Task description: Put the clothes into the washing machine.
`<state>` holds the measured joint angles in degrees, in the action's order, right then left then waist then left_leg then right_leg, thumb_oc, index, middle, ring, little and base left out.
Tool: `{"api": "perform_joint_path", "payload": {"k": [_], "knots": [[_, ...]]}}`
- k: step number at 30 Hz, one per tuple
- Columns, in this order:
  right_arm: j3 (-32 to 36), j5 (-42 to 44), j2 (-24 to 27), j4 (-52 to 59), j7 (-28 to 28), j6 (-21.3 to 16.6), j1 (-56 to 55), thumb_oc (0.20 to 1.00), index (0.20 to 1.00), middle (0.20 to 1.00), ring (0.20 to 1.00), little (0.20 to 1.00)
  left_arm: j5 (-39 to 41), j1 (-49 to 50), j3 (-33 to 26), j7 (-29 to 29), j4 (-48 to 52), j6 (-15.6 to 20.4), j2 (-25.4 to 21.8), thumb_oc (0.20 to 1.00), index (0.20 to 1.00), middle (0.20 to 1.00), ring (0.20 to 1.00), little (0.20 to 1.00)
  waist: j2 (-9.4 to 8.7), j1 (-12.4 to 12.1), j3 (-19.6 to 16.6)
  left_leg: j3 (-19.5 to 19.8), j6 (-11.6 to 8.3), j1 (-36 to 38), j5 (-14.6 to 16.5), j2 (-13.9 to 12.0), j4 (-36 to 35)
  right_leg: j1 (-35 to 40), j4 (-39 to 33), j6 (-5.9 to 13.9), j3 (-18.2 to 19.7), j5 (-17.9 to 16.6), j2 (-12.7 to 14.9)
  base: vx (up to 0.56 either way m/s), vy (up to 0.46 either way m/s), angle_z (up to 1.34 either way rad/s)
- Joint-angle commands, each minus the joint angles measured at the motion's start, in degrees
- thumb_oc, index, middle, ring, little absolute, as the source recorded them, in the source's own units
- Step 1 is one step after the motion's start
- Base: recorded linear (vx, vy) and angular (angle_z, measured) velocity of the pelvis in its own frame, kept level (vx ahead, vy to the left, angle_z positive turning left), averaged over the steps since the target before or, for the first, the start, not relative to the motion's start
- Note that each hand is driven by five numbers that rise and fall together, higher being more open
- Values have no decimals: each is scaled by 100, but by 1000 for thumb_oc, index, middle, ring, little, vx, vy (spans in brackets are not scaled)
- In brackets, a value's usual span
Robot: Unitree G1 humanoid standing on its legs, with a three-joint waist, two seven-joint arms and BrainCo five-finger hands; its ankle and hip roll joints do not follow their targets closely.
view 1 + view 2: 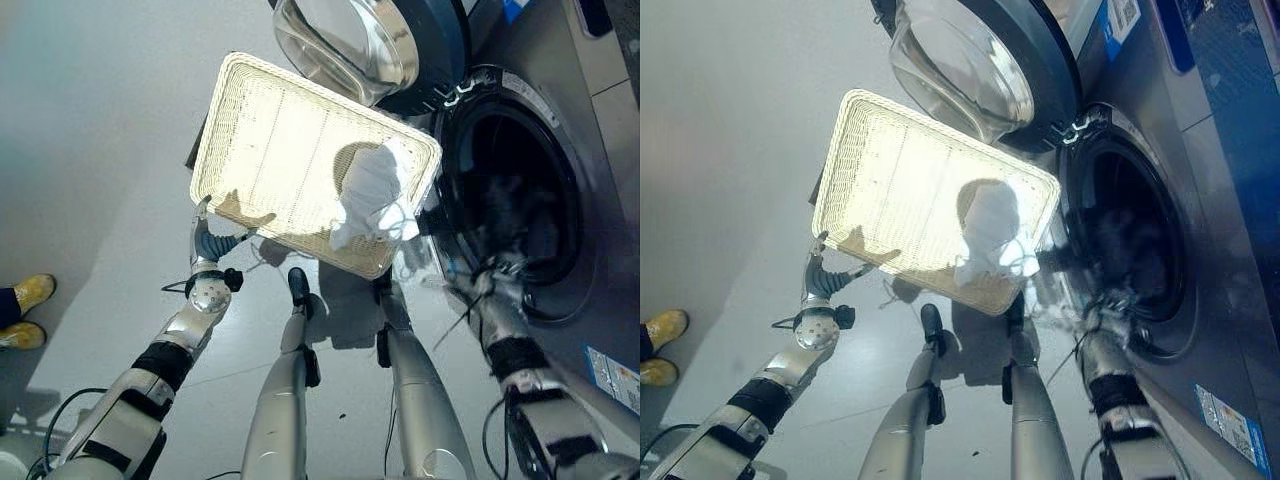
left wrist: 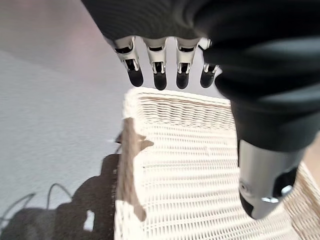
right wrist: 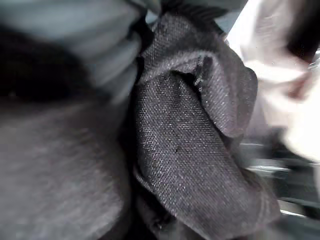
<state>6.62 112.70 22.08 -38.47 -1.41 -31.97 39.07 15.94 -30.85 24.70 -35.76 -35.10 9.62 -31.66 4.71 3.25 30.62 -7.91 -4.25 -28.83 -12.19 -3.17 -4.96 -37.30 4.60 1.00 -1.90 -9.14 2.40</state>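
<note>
A wicker basket (image 1: 290, 150) rests beside the open washer drum (image 1: 515, 200), with a white garment (image 1: 375, 195) at its end beside the opening. The left hand (image 1: 207, 240) is open by the rim. The right hand (image 1: 470, 285), nearer, blurs at the drum mouth against dark cloth (image 3: 195, 135); its fingers cannot be made out.

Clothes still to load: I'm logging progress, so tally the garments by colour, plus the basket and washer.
White garment in the basket: 1
Dark garment at the drum: 1
Wicker basket: 1
Washing machine, door open: 1
Total: 4
</note>
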Motion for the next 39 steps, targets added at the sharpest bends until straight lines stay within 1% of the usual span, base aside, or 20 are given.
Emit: {"api": "perform_joint_path", "payload": {"k": [1,2,4,5,7,8,9,10,12,17,22,25,26,27,28,29,30,32,35,39], "knots": [[287,-105,775,39,992,-836,288,200,200,200,200,200,166,-278,-56,26,84,205,-22,1000,1000,1000,1000,1000,260,58,-82,9,0,-511,537,455,672,-116,533,342,-400,566,-97,11,-54,-3],[287,-105,775,39,992,-836,288,200,200,200,200,200,166,-278,-56,26,84,205,-22,1000,1000,1000,1000,1000,260,58,-82,9,0,-511,537,455,672,-116,533,342,-400,566,-97,5,-53,-3],[381,-166,1159,-518,1553,-847,609,200,200,200,200,200,238,-353,48,69,117,144,-122,1000,1000,1000,1000,1000,268,9,-82,78,5,-534,602,486,744,-127,633,335,-425,646,-101,46,-130,1],[380,-27,1669,-1003,2256,-739,1044,473,473,473,473,473,333,-505,172,93,244,31,-284,1000,1000,1000,1000,1000,279,-56,-82,144,19,-768,569,502,869,-325,745,295,-458,607,-127,72,-196,3],[355,30,1895,-1157,2432,-841,1196,711,711,711,711,711,392,-526,227,108,334,-21,-386,1000,1000,1000,1000,1000,274,-75,-82,178,21,-813,597,511,925,-357,808,274,-488,647,-128,30,-120,4],[370,30,1980,-1171,2487,-887,1248,777,777,777,777,777,413,-524,231,107,370,-31,-423,1000,1000,1000,1000,1000,269,-78,-82,188,23,-852,591,508,947,-386,827,265,-495,642,-133,15,-65,4],[408,30,2113,-1118,2519,-1188,1344,1000,1000,1000,1000,1000,462,-502,251,101,461,-55,-495,1000,1000,1000,1000,1000,268,-83,-82,209,25,-909,604,504,1005,-431,892,247,-504,666,-149,56,-65,4],[436,30,2172,-981,2415,-1601,1378,1000,1000,1000,1000,1000,502,-444,285,76,528,-66,-525,1000,1000,1000,1000,1000,265,-71,-82,227,26,-913,641,504,1055,-441,970,233,-499,723,-165,92,-66,1],[538,30,2215,-389,1627,-2718,1549,1000,1000,1000,1000,1000,534,-363,331,64,600,-70,-510,1000,1000,1000,1000,1000,258,-39,-82,261,37,-933,687,510,1131,-473,1076,199,-471,795,-206,59,-39,1],[592,30,2156,115,1450,-3220,1649,1000,1000,1000,1000,1000,370,-364,291,154,546,-78,-349,1000,1000,1000,1000,1000,288,15,-82,249,38,-1020,710,515,1259,-577,1191,176,-400,827,-254,26,2,-15],[558,30,1984,177,1794,-2598,1607,1000,1000,1000,1000,1000,390,-406,349,175,472,-12,-223,1000,1000,1000,1000,1000,348,51,-82,222,36,-1061,735,535,1356,-638,1265,153,-357,871,-254,4,5,-1],[404,30,1890,-330,2232,-1529,1547,1000,1000,1000,1000,1000,401,-507,425,151,425,14,-163,1000,1000,1000,1000,1000,380,47,-82,214,39,-1079,714,551,1345,-664,1266,146,-349,868,-252,0,0,0],[404,30,1890,-330,2232,-1529,1547,1000,1000,1000,1000,1000,401,-507,425,151,425,14,-163,1000,1000,1000,1000,1000,380,47,-82,214,39,-1079,714,551,1345,-664,1266,146,-349,868,-252,0,0,0],[272,30,1861,-700,2671,-718,1515,1000,1000,1000,1000,1000,402,-577,485,166,403,34,-174,1000,1000,1000,1000,1000,385,39,-82,214,34,-1075,713,563,1348,-652,1258,145,-360,873,-230,9,-19,4],[150,30,1802,-981,2791,-198,1490,1000,1000,1000,1000,1000,381,-644,549,150,421,27,-196,1000,1000,1000,1000,1000,391,28,-82,204,33,-1051,735,561,1334,-626,1245,147,-365,894,-225,9,-19,4],[150,30,1802,-981,2791,-198,1490,1000,1000,1000,1000,1000,381,-644,549,150,421,27,-196,1000,1000,1000,1000,1000,391,28,-82,204,33,-1051,735,561,1334,-626,1245,147,-365,894,-225,-25,-52,8],[-44,30,1784,-1447,2629,722,1501,1000,1000,1000,1000,1000,295,-821,642,151,483,16,-283,1000,1000,1000,1000,1000,391,-7,-82,197,49,-1126,673,556,1309,-687,1193,137,-386,809,-220,-47,-70,9],[-260,-375,1759,-1930,2377,1530,1481,1000,1000,1000,1000,1000,225,-1065,819,187,568,-10,-406,1000,1000,1000,1000,1000,387,-35,-82,196,53,-1097,694,568,1282,-647,1170,144,-419,834,-206,-20,-73,9],[-426,-1021,1728,-2285,2121,1719,1603,1000,1000,1000,1000,1000,214,-1337,941,265,674,-26,-468,1000,1000,1000,1000,1000,409,-73,-82,179,56,-1167,622,566,1246,-714,1124,134,-434,755,-206,-16,-36,6],[-478,-1618,1576,-2674,1614,1133,1800,1000,1000,1000,1000,1000,257,-1630,1083,689,816,155,-390,1000,1000,1000,1000,1000,492,-99,-82,173,45,-1161,601,592,1185,-717,1048,150,-422,723,-200,-8,5,1]]}}
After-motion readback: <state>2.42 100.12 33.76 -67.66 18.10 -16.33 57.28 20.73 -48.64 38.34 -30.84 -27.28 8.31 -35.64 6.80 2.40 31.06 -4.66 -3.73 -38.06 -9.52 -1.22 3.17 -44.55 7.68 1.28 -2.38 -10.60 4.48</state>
